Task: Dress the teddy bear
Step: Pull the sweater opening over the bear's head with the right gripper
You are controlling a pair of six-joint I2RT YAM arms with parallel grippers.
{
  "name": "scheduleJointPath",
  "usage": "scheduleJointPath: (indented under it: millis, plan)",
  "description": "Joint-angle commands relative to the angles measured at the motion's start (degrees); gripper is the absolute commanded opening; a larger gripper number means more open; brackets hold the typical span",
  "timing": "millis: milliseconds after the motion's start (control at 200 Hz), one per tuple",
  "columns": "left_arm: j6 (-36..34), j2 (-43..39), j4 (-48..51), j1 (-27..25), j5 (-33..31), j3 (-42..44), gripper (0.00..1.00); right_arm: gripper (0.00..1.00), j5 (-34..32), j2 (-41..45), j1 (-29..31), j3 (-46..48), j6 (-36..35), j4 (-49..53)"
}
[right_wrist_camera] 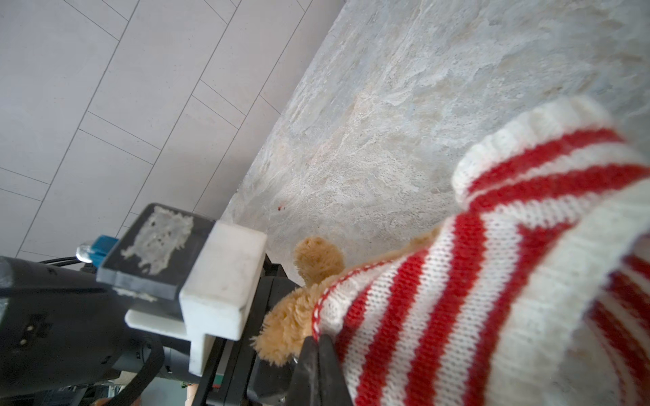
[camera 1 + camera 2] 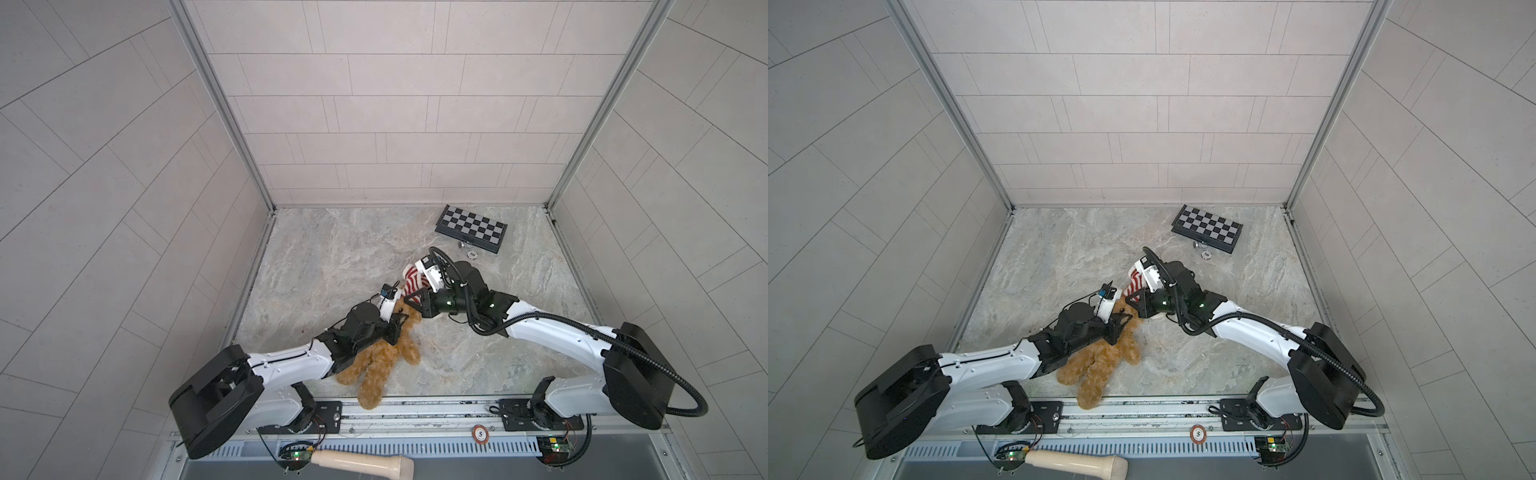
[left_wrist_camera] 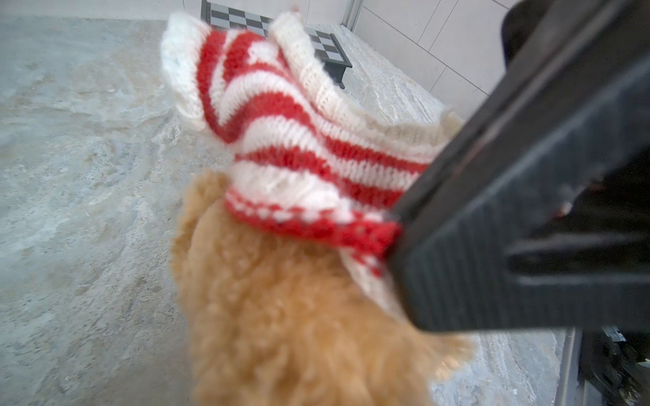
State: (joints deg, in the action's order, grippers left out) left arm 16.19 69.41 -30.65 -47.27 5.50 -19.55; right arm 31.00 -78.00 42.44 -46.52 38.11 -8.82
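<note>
The teddy bear (image 2: 382,365) lies stretched out near the front of the marble desk (image 2: 332,257), one leg reaching the front edge. The left fingers (image 2: 400,322) are clenched round it just below the head. I take that for an anchor, so the bear won't slide when the knit is tugged. The right fingers (image 1: 313,365) are pinched tight on the hem of the red-and-white striped sweater (image 3: 299,140). Its opening sits over the top of the bear's head, with one ear (image 1: 318,256) peeking out. To my eye the head is only partly in, and the sweater has yet to be drawn down to the shoulders.
</note>
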Motion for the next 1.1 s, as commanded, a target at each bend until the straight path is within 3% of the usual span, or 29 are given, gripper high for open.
scheduleJointPath:
  millis: [0, 741, 1096]
  plan:
    - [-1.7, -1.8, -1.9, 0.4, -0.9, 0.6, 0.0, 0.0, 2.0, 2.0, 0.6, -0.4, 1.6, -0.9]
    - [-3.2, -10.9, 7.7, 0.8, -5.5, 3.3, 0.0, 0.0, 4.1, 3.5, 1.2, -5.0, -2.8, 4.9]
    - [-3.3, -10.7, 6.6, 1.0, -0.8, 2.9, 0.0, 0.0, 4.7, 0.7, 1.2, -6.1, -2.6, 0.3]
